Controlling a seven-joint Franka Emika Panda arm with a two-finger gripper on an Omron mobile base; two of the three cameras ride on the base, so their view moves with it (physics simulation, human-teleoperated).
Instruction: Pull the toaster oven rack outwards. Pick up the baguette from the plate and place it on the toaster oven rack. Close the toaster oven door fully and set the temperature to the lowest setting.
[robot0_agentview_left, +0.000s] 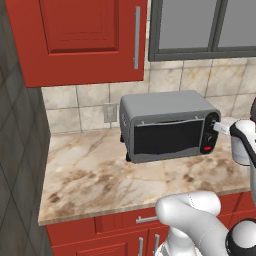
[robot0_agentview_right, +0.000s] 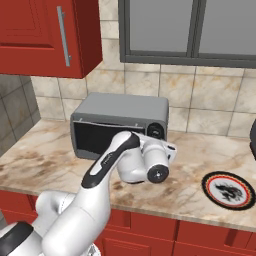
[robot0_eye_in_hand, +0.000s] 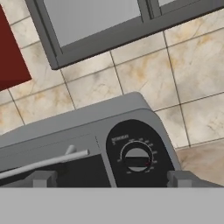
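Left base view: the toaster oven (robot0_agentview_left: 167, 125) stands on the marble table (robot0_agentview_left: 90, 175), toward the far side near the tiled wall, below a red wall cabinet (robot0_agentview_left: 85, 40) and a grey-framed window (robot0_agentview_left: 202, 27). The toaster oven door (robot0_agentview_left: 167, 137) is up against the front, its dark glass covering most of the face. The black control strip with round knobs and a red light (robot0_agentview_left: 207, 148) runs down the oven's right side. A wall outlet (robot0_agentview_left: 110, 112) sits on the tiles just left of the oven. The arm's white hand comes in from the right edge, level with the knobs, and a pale finger (robot0_agentview_left: 220, 127) reaches toward the upper part of the control strip.

Right base view: the oven sits at the far left part of the table, its door closed. The arm bends across the oven's front, hiding the lower right of the door, and the hand is in front of the control strip, hiding its lower part. A round plate (robot0_agentview_right: 228, 190) with a red and black rim lies on the table at the near right, well apart from the oven.

Hand view: the uppermost knob (robot0_eye_in_hand: 137, 159) on the black strip is close ahead, between the two fingertips of the pincer (robot0_eye_in_hand: 113, 178), which stand wide apart, released and holding nothing. The door's grey bar handle (robot0_eye_in_hand: 43, 162) runs to the knob's left.
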